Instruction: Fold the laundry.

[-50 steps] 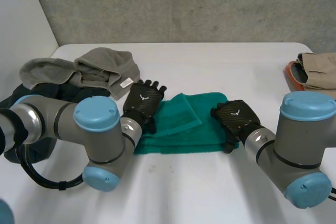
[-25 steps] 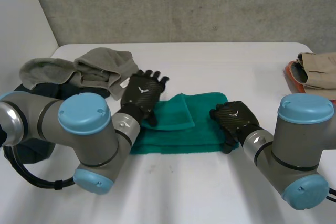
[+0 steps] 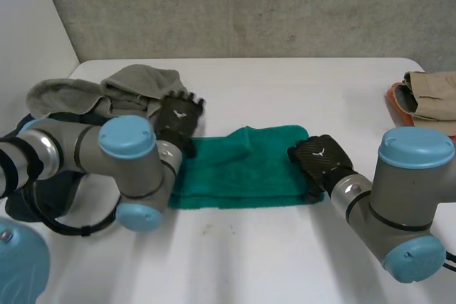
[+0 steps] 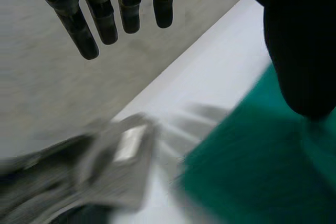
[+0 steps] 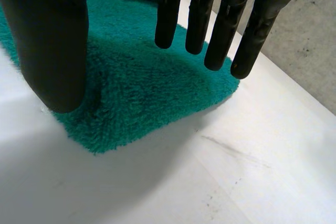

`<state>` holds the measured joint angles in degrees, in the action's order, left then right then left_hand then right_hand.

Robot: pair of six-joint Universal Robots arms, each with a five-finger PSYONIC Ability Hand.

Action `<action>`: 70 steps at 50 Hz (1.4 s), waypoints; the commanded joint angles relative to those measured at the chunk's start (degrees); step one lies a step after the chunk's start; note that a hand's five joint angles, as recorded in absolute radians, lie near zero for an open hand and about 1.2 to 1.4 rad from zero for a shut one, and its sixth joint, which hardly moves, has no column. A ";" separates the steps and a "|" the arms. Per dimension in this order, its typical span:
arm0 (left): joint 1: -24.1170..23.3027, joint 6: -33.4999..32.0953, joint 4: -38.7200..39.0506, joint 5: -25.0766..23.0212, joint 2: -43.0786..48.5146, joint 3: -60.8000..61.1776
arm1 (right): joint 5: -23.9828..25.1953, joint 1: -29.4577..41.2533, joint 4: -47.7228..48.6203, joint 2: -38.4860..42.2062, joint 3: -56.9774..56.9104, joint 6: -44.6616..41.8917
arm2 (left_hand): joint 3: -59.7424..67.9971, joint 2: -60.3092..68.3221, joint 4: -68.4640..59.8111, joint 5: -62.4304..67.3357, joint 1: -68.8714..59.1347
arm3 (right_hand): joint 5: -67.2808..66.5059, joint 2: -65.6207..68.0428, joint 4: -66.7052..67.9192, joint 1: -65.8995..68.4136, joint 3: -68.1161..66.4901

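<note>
White table (image 3: 285, 90) under a folded green towel (image 3: 242, 169), far edge rumpled

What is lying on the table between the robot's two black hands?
In the head view, a green towel lies flat on the table between the left hand and the right hand.

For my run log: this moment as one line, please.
green terry towel: folded flat | left hand: open, at its left end | right hand: open, over right end

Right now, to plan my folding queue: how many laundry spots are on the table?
3: green towel in the middle, grey-and-dark heap at the left, tan stack at the right edge. Pieces inside the heap may be hidden.
</note>
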<state>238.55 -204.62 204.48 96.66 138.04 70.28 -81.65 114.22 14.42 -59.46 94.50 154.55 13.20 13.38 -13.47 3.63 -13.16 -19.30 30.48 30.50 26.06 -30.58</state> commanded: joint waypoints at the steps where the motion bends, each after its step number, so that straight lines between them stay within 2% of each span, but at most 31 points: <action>1: 1.39 -4.91 0.57 6.88 -0.67 -0.06 | 0.00 0.22 1.75 0.05 0.07 -0.13 | -0.96 -1.14 1.23 -1.39 0.92 | -13.24 12.06 12.04 16.48 -11.96; 5: 0.16 -3.68 0.83 6.18 -3.92 4.07 | 0.00 0.22 1.84 0.66 -0.19 -0.65 | -1.31 -1.48 1.58 -1.74 1.26 | -17.61 16.43 16.41 20.85 -16.33; 7: -0.37 -2.71 0.83 6.00 -5.06 5.74 | 0.00 0.04 1.84 1.54 -0.37 -1.27 | -1.31 -1.48 1.58 -1.74 1.26 | -26.50 25.32 25.30 29.74 -25.22; 8: -0.63 -2.45 0.83 6.00 -5.41 6.27 | 0.00 -0.04 1.84 1.72 -0.46 -1.44 | -1.31 -1.48 1.58 -1.74 1.26 | -32.70 31.52 31.50 35.94 -31.42; 9: -0.89 -2.10 0.83 6.00 -5.76 6.71 | 0.00 -0.13 1.75 1.89 -0.54 -2.14 | -1.31 -1.48 1.58 -1.74 1.26 | -49.25 48.07 48.05 52.49 -47.97; 16: -2.39 -0.78 0.74 5.91 -11.47 11.46 | -1.23 -1.62 0.61 0.40 1.30 -7.59 | -1.98 -2.16 2.25 -2.41 1.93 | -50.70 49.52 49.50 53.94 -49.42; 20: -2.39 -0.78 0.83 5.91 -14.64 14.01 | -3.60 -6.01 -1.32 -4.86 3.58 -15.22 | -2.15 -2.33 2.42 -2.58 2.10 | -50.70 49.52 49.50 53.94 -49.42; 21: -2.22 -0.69 0.83 5.82 -15.78 14.97 | -4.04 -7.50 -2.46 -6.53 3.93 -19.42 | -2.31 -2.49 2.58 -2.75 2.27 | -50.70 49.52 49.50 53.94 -49.42; 26: -2.39 -0.69 0.83 5.91 -17.98 16.73 | -4.13 -8.22 -2.56 -8.21 2.89 -28.77 | -2.48 -2.66 2.75 -2.92 2.44 | -50.70 49.52 49.50 53.94 -49.42; 31: -2.22 -0.60 0.83 6.09 -19.13 16.82 | -2.55 1.87 0.86 -7.86 -1.50 -30.36 | -2.48 -2.66 2.75 -2.92 2.44 | -50.70 49.52 49.50 53.94 -49.42; 32: -2.04 -0.43 0.83 6.17 -19.48 16.91 | -1.24 5.80 2.70 -7.34 -2.82 -30.36 | -2.48 -2.66 2.75 -2.92 2.44 | -50.70 49.52 49.50 53.94 -49.42; 35: -1.78 0.27 0.83 6.35 -20.09 17.17 | 1.84 11.02 6.13 -4.88 -3.97 -30.27 | -2.48 -2.66 2.75 -2.92 2.44 | -50.70 49.52 49.50 53.94 -49.42; 36: -1.69 1.32 0.74 6.44 -20.44 17.18 | 4.72 14.16 8.67 -2.52 -4.23 -30.27 | -2.48 -2.66 2.75 -2.92 2.44 | -50.70 49.52 49.50 53.94 -49.42; 41: -1.95 6.60 0.13 6.35 -21.24 17.53 | 9.75 18.41 10.89 0.75 -3.36 -29.84 | -2.15 -2.33 2.42 -2.58 2.10 | -50.70 49.52 49.50 53.94 -49.42; 42: -1.95 7.56 0.13 6.35 -21.41 17.61 | 9.93 18.41 10.71 0.84 -3.18 -29.49 | -2.31 -2.49 2.58 -2.75 2.27 | -38.44 37.26 37.24 41.68 -37.16; 43: -2.21 9.14 0.04 6.26 -21.67 17.88 | 9.67 18.41 10.28 0.84 -2.66 -27.92 | -2.15 -2.33 2.42 -2.58 2.10 | -2.18 1.00 0.98 5.42 -0.90; 44: -2.39 9.76 0.04 6.26 -21.94 17.97 | 9.41 18.41 10.10 0.67 -2.48 -26.86 | -2.15 -2.33 2.42 -2.58 2.10 | 6.68 -7.86 -7.88 -3.44 7.96; 45: -2.48 10.38 -0.05 6.26 -22.11 18.05 | 8.97 18.41 9.92 0.32 -2.39 -25.11 | -1.98 -2.16 2.25 -2.41 1.93 | 9.10 -10.28 -10.30 -5.86 10.38; 48: -3.79 12.40 -0.49 6.17 -22.38 17.62 | 7.39 17.01 9.57 -0.65 -2.65 -13.17 | -1.81 -1.99 2.08 -2.24 1.76 | 18.67 -19.85 -19.87 -15.43 19.95; 54: -7.74 14.43 -1.01 6.09 -22.21 14.29 | 5.01 4.20 6.25 -10.48 -3.35 17.91 | -1.14 -1.32 1.41 -1.57 1.09 | 19.30 -20.48 -20.50 -16.06 20.58; 58: -10.12 15.30 -3.64 5.48 -20.98 11.56 | 6.32 0.40 -0.25 -10.42 -6.51 29.46 | -0.97 -1.15 1.24 -1.40 0.92 | 19.30 -20.48 -20.50 -16.06 20.58; 65: -12.50 17.86 -10.40 3.19 -14.31 6.11 | 9.31 -0.13 -17.38 0.99 -18.01 26.70 | -0.30 -0.48 0.57 -0.73 0.25 | 19.30 -20.48 -20.50 -16.06 20.58; 70: -12.24 17.77 -16.65 3.54 -9.64 2.85 | 8.97 -0.13 -23.39 7.25 -22.69 21.94 | -0.13 -0.31 0.40 -0.56 0.08 | 19.30 -20.48 -20.50 -16.06 20.58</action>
<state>226.15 -186.94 194.20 100.07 123.22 76.59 -72.81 113.53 -1.92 -59.57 77.26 182.57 12.56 12.28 -12.29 2.89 -12.81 -3.75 12.57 13.48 11.55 -12.28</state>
